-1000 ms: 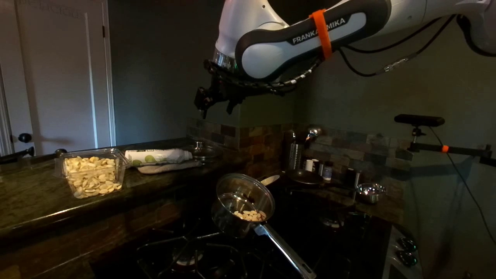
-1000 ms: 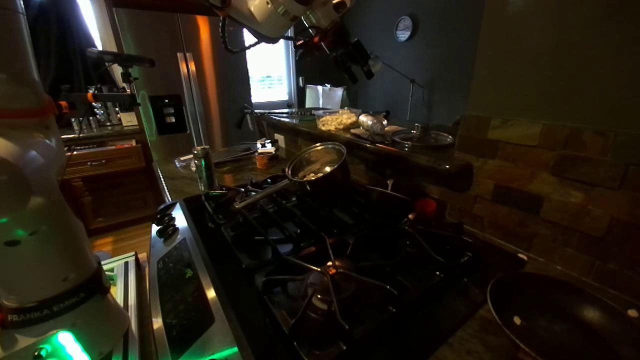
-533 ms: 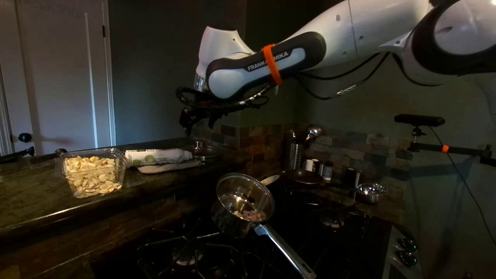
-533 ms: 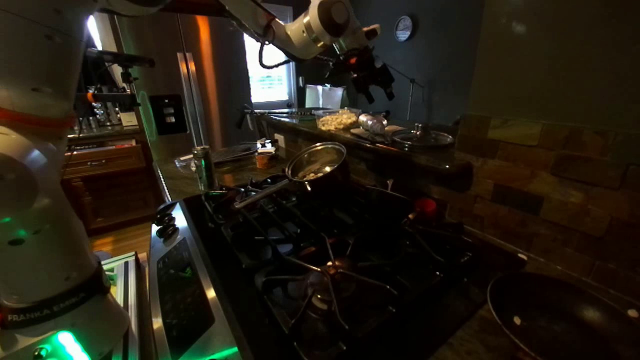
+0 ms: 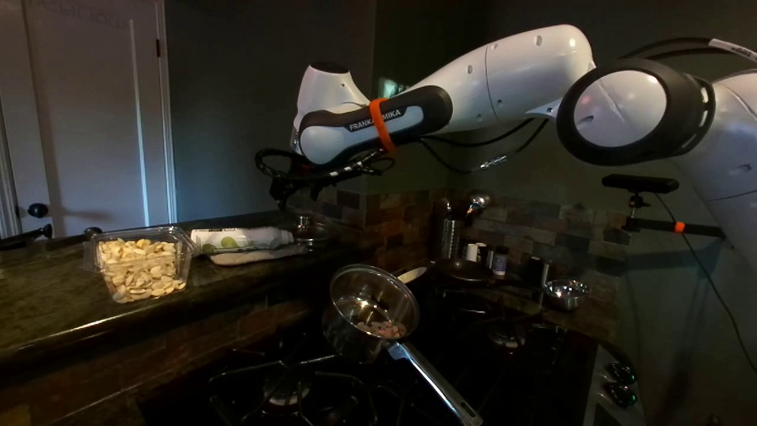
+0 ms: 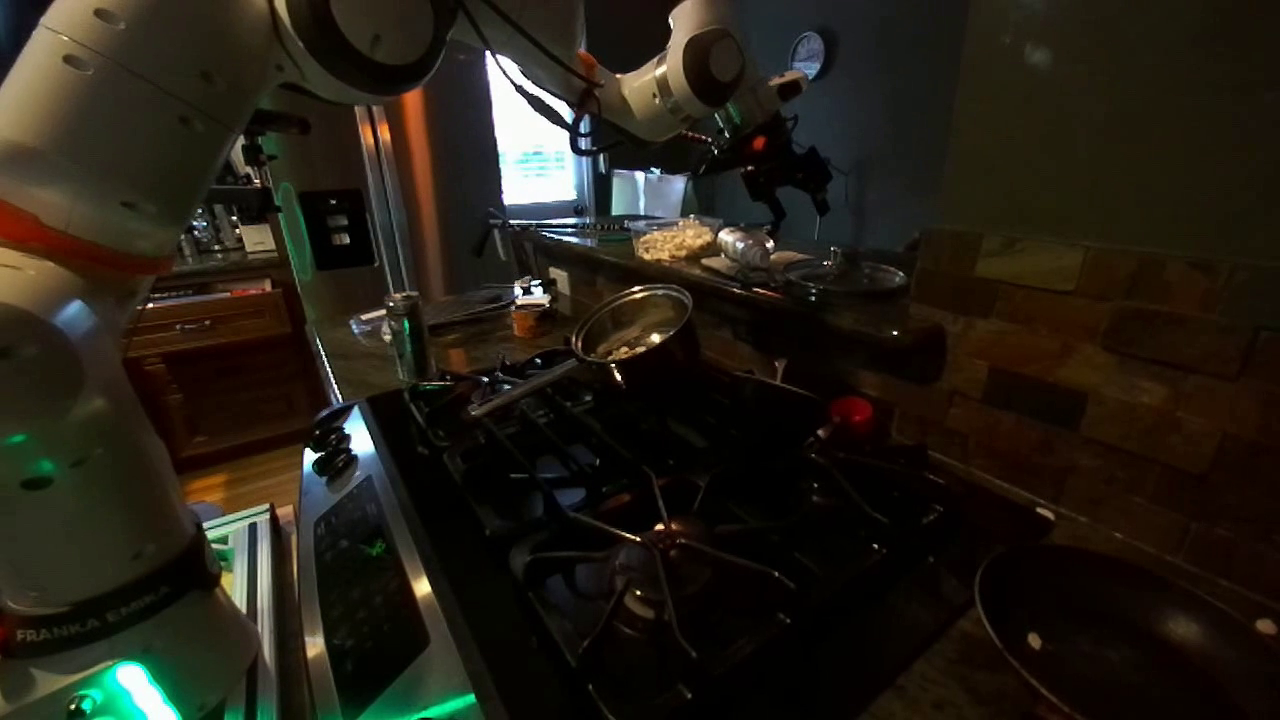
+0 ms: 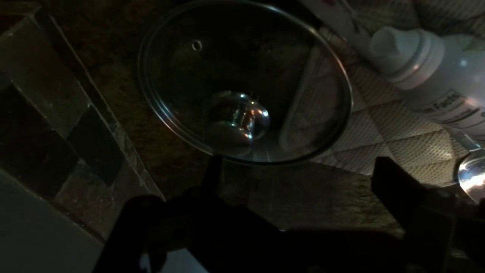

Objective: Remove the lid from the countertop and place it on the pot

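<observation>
A white, jointed robot arm (image 5: 520,77) is arching across both exterior views. A dark, mottled stone countertop (image 5: 47,296) is running above and beside a black gas stove (image 6: 720,620). On the stove, a shiny steel pot (image 5: 346,343) with a long straight handle is holding small pale pieces (image 5: 381,329). On the countertop, well apart from the pot, a pale quilted cloth pad (image 7: 379,148) is lying, and a round, clear glass lid (image 7: 235,72) with a steel rim is partly overlapping it, its knob (image 7: 242,117) upward. A black two-fingered gripper (image 7: 298,163) is hanging over the countertop near the lid; in the wrist view its fingers (image 7: 394,185) are standing wide apart. A clear plastic box (image 5: 187,255) is standing on the countertop, holding flat pale pieces (image 5: 142,269). A white plastic bottle (image 5: 239,239) is lying on its side on the pad, between the box and the lid.
</observation>
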`<act>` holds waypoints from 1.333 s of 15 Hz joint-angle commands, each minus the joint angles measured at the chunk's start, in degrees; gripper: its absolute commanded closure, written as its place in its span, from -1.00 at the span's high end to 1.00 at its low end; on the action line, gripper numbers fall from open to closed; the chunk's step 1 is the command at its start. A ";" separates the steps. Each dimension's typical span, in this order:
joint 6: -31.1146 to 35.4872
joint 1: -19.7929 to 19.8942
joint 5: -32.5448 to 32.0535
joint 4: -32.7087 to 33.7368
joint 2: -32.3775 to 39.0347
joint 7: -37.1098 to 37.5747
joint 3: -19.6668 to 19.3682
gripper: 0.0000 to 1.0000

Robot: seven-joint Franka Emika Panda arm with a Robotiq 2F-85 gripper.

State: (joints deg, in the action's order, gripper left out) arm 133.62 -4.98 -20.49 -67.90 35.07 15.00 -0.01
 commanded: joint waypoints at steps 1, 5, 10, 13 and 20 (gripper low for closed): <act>-3.20 -0.76 2.84 3.22 3.09 0.71 -3.20 1.00; -5.14 0.35 6.93 4.87 5.68 1.91 -3.91 1.00; -3.31 1.35 13.45 6.62 6.93 2.05 -2.67 1.00; -1.51 0.68 13.78 9.13 8.23 4.13 -4.29 1.00; 7.63 -0.83 11.13 12.88 14.24 5.56 -8.22 0.98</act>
State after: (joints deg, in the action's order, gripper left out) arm 139.30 -4.53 -8.45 -59.03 45.20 18.25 -6.13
